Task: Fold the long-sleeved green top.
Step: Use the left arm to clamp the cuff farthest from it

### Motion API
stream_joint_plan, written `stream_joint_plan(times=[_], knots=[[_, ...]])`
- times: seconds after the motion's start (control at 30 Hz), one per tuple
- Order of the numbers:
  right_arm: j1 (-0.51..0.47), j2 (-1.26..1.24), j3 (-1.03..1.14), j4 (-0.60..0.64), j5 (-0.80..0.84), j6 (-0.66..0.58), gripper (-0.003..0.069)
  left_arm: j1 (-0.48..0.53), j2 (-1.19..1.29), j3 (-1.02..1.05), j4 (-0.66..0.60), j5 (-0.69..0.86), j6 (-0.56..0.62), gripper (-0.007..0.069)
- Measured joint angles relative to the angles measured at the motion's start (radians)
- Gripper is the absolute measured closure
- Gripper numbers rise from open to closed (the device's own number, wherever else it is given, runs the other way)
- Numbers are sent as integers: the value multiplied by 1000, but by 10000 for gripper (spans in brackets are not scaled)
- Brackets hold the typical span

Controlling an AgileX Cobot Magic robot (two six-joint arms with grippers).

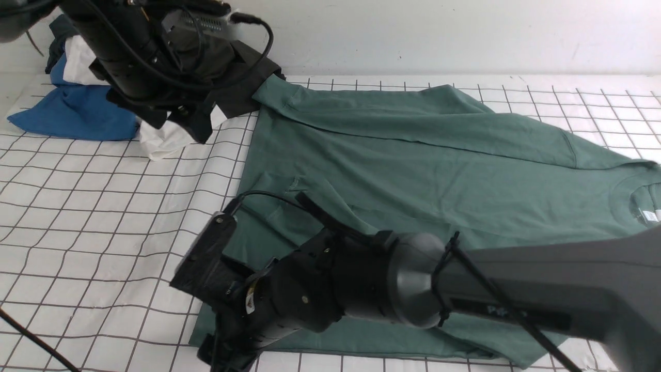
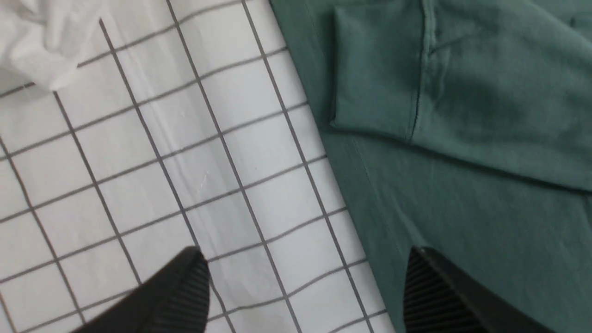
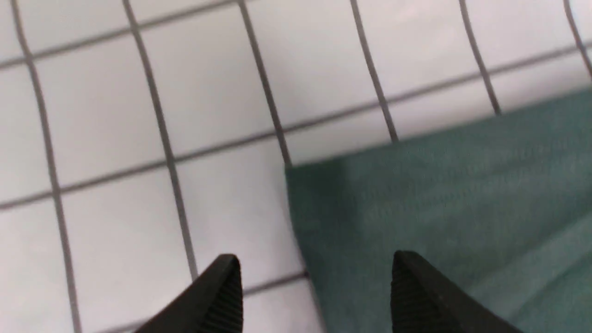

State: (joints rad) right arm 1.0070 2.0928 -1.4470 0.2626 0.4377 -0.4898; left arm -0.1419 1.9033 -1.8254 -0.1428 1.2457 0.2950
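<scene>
Right gripper [image 3: 314, 282], jaws spread, hangs over the near hem corner of the green top [image 1: 413, 170]. Left gripper [image 2: 305, 273], also spread, hangs high beside the hem's middle. The collar lies well away from both.

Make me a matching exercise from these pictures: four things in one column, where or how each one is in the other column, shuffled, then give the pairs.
1. green long-sleeved top
2. blue garment
3. white garment
4. right pincer

A. open above a corner of the green fabric
B. leftmost, bunched up
C. spread on the grid cloth, sleeves folded in
D. crumpled under the left arm

Pairs: 1-C, 2-B, 3-D, 4-A
</scene>
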Motion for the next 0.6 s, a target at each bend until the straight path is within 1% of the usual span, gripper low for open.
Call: stream_joint_plan(times=[0.07, 0.17, 0.3, 0.33, 0.37, 0.4, 0.47, 0.5, 0.6], knots=[[9, 12, -4, 0, -60, -5, 251, 0, -10, 15, -2, 1, 0, 107], [10, 30, -4, 0, -93, -12, 266, 0, -10, 19, -12, 0, 0, 107], [9, 68, -7, -17, -121, -52, 372, 0, -10, 20, -33, -1, 1, 107], [9, 70, -7, -26, -122, -57, 411, 0, -10, 20, -35, -1, 1, 107], [9, 69, -7, -28, -125, -58, 428, 0, -10, 20, -35, -1, 1, 107], [9, 71, -7, -32, -126, -59, 464, 0, -10, 20, -35, -1, 1, 107], [10, 71, -7, -38, -129, -61, 561, 0, -10, 20, -36, -14, 1, 107], [10, 71, -8, -39, -127, -63, 627, 0, -10, 20, -37, -33, 1, 107], [10, 60, -8, -39, -100, -63, 659, 0, -10, 20, -39, -75, 0, 107]])
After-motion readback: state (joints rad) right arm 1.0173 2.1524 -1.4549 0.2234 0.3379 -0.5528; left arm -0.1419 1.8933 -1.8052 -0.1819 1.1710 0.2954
